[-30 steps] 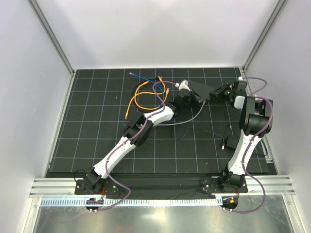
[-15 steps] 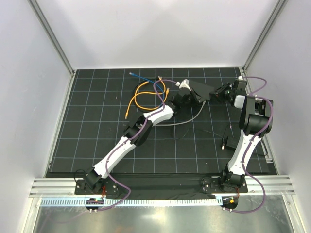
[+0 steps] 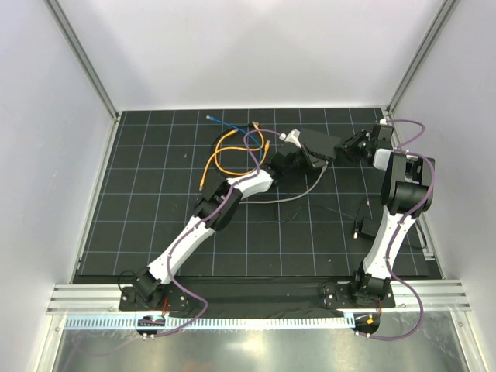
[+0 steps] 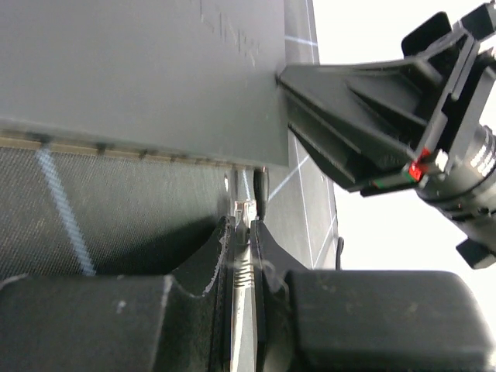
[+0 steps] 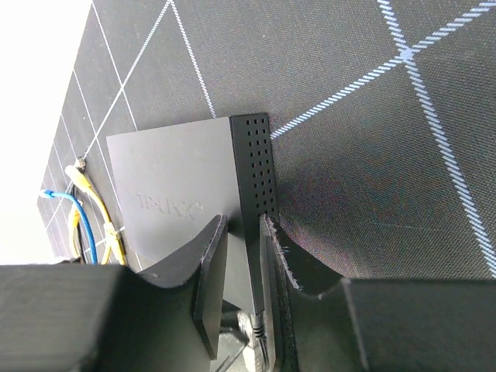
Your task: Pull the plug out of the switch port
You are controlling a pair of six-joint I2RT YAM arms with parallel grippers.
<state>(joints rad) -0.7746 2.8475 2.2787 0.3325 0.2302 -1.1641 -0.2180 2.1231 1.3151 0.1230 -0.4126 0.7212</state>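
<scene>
Switch (image 3: 319,145) sits at the far right-centre of the black grid mat (image 3: 155,232), raised on one edge between the 2 grippers and not lying flat. Left gripper (image 3: 285,161) is at its near-left side and right gripper (image 3: 350,146) at its right end. Left wrist view: the switch's flat grey-black face (image 4: 139,70) fills the upper frame, with its port edge running along the bottom of that face. Left gripper (image 4: 244,229) jaws are together on the clear plug (image 4: 245,209), with a silvery cable (image 4: 242,310) running back between the fingers (image 4: 221,248). The plug tip lies just below the port edge, near the switch's right corner; cannot tell whether it is seated in a socket or just clear of it. The right gripper (image 4: 364,132) meets the switch at that same corner. Right wrist view: right gripper (image 5: 244,225) jaws are clamped on the switch's end, 1 finger (image 5: 209,248) on the lettered face (image 5: 178,178) and the other against the far side, with the vented narrow side (image 5: 256,163) standing up between them. Loose on the mat left of the switch: an orange cable (image 3: 232,155) in a loop and a blue cable (image 3: 221,122) behind it. The grey cable (image 3: 310,186) curves away from the left gripper toward the mat's middle.
</scene>
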